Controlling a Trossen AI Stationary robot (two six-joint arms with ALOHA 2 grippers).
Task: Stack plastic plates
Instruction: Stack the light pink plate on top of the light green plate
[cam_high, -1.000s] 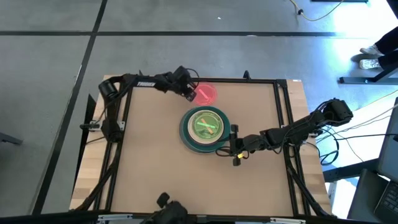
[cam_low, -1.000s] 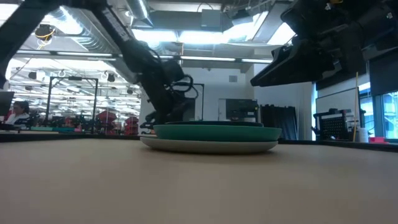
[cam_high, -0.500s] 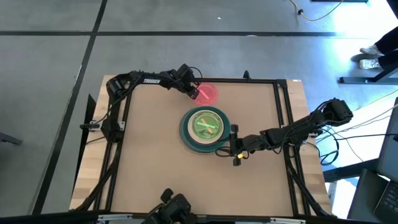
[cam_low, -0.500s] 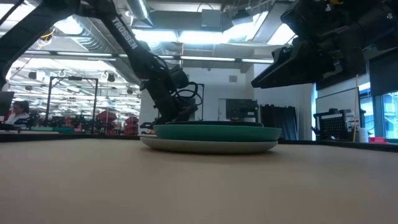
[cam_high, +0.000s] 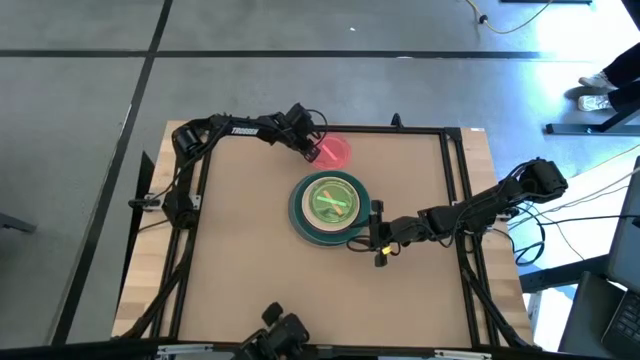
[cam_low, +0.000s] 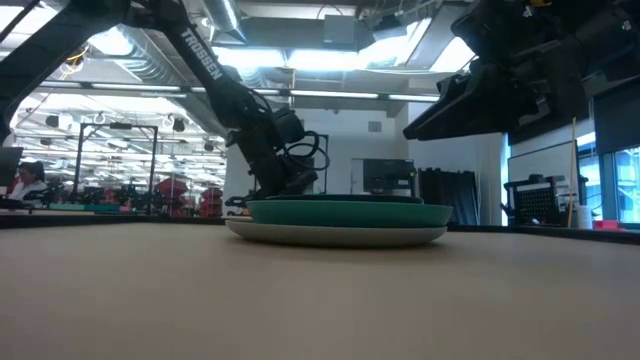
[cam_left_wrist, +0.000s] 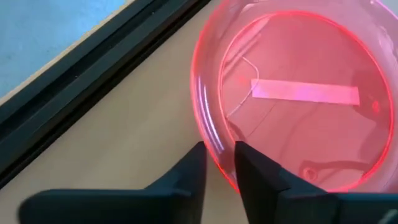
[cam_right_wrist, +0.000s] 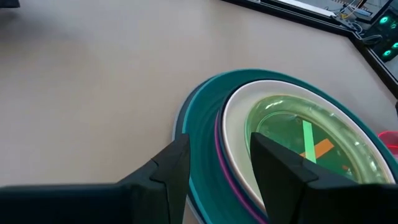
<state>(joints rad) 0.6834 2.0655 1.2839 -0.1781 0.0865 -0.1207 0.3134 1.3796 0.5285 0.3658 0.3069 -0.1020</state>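
The left claw is closing on the rim of the pink plate at the counter's far edge. Mid-counter, the stack looks nearly complete, green plate on top. The right claw waits beside it, parted and empty.

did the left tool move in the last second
Yes. In the high view the left tool has slid toward the pink plate and now is closing on its rim; the stack has stayed put.

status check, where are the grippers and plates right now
Left gripper closing on rim of pink plate at table's far edge. Right gripper open at edge of plate stack. Nothing between.
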